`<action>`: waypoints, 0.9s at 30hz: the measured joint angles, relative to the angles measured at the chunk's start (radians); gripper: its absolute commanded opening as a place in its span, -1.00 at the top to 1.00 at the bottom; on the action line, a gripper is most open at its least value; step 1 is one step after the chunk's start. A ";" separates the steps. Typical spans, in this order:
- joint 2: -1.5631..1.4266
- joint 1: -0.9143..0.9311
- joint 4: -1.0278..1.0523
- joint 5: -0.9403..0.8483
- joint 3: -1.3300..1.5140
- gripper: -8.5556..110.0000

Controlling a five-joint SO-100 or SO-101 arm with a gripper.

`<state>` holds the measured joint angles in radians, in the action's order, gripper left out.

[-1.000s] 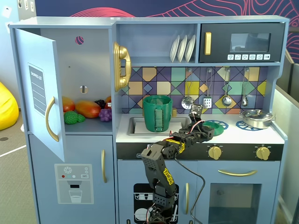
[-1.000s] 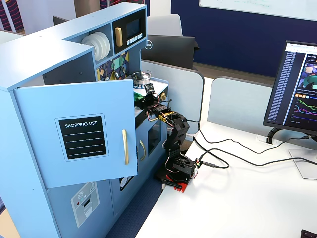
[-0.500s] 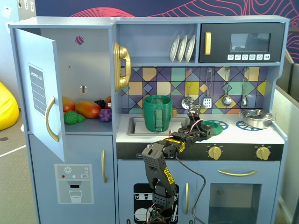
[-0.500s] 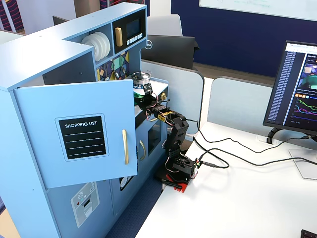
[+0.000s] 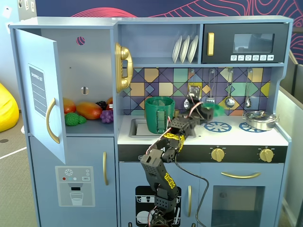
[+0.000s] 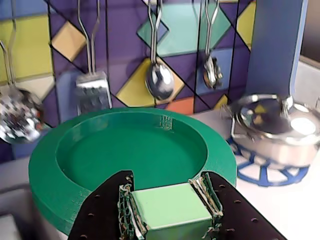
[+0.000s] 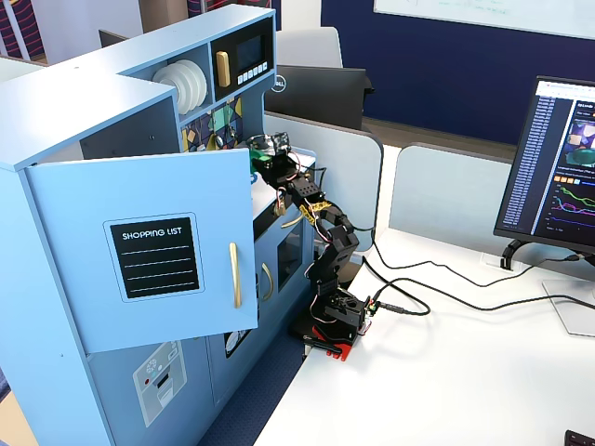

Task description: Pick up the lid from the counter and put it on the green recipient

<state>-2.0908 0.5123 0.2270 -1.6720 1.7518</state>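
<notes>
Fingers (image 6: 170, 207) clamp lid (image 6: 132, 157) by tab, clear of desk (image 5: 246, 137). Carry level toward green recipient (image 5: 159, 115) (left, front fixed view); centre over rim before lowering.

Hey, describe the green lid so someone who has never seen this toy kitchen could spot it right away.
Find the blue toy kitchen, then its counter below the hanging utensils. The lid is the flat round green disc held up in the claw by its pale green tab, above the blue burner ring; unlike the shiny silver pot, it is plastic.

the arm reaches up and forward, its hand (image 6: 170, 205) clamped on the lid's (image 6: 132, 155) tab.
</notes>
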 measured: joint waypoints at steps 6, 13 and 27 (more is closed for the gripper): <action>-0.008 -0.081 0.141 0.000 -0.150 0.86; -0.006 -0.176 0.156 0.000 -0.256 0.86; 0.037 -0.383 0.193 0.000 -0.291 0.86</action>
<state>-2.0540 0.1289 0.4203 -1.6720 1.4603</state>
